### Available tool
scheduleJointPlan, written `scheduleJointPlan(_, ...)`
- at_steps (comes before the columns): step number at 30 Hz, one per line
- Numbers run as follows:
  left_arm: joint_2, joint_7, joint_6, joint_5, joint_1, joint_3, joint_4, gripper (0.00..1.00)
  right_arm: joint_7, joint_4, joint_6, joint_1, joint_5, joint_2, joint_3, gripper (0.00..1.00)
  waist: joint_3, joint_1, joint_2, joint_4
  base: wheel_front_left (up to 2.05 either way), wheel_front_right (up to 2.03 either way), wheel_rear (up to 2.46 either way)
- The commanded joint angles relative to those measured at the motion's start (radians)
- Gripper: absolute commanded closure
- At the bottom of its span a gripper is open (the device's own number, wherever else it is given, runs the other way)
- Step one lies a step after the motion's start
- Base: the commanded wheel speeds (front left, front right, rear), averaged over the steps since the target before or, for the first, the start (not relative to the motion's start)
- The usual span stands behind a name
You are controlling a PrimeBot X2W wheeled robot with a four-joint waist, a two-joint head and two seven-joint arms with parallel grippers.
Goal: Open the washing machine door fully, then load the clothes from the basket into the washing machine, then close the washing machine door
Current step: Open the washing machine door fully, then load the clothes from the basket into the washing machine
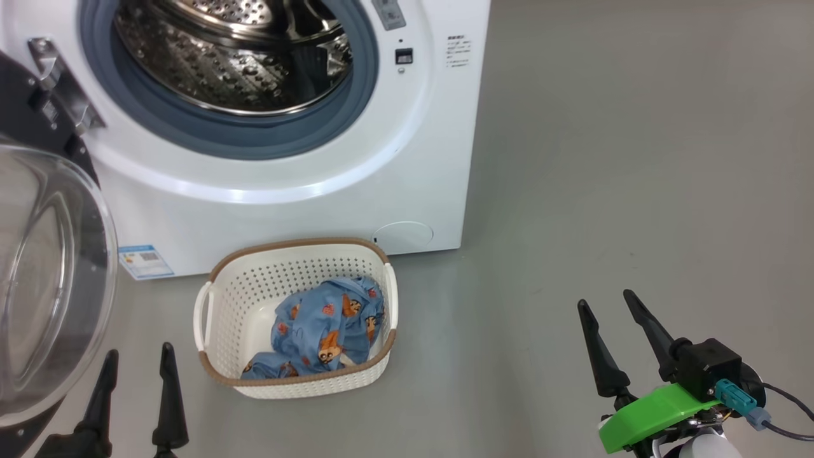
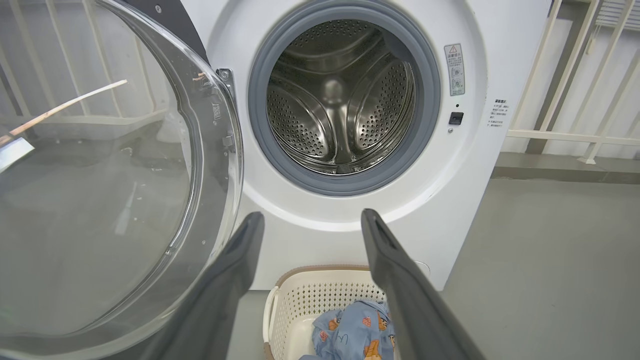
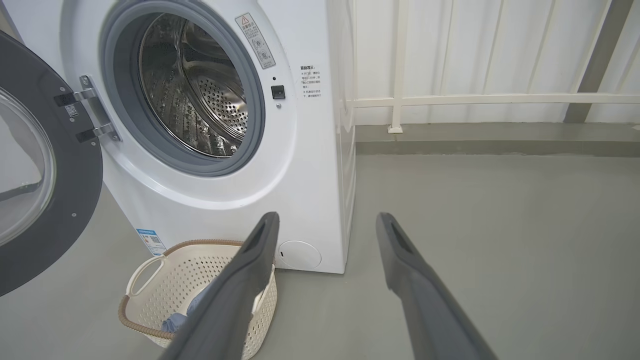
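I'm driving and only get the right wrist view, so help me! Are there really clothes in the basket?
Observer: Yes, the head view shows the clothes, blue with orange figures, heaped toward the right side of the basket.
Operator: Where's my other gripper?
Observer: The left gripper hangs open between the washing machine door and the basket.
Operator: Anything in the drum?
Observer: No, the left wrist view looks straight in: the drum is bare steel.

Bright, even, diffuse light filled all views; the basket (image 1: 299, 381) cast only a faint shadow on the floor (image 1: 636, 159). A white sheen ran across the washing machine (image 1: 254, 191) at 9 o'clock in the head view. Reflections streaked the washing machine door (image 2: 100, 200) glass. Wide-angle distortion leaned the railing (image 3: 500, 100) at 2 o'clock in the right wrist view.
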Motion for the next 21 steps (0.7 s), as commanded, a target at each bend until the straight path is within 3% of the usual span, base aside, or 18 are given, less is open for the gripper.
scheduleJointPlan(1,0.018,-0.005,0.006,0.002,-0.004,0.029,-0.022,0.0,-0.009,-0.03,0.006,-0.001,-0.015,0.003,0.023,0.0,-0.008,0.0,0.0,-0.008,0.0,0.0,0.0)
scheduleJointPlan(21,0.018,-0.005,-0.014,0.004,0.007,0.03,0.018,0.0,-0.009,-0.061,0.006,0.025,-0.042,0.014,0.002,0.0,-0.034,0.0,0.0,-0.009,0.0,0.0,0.0)
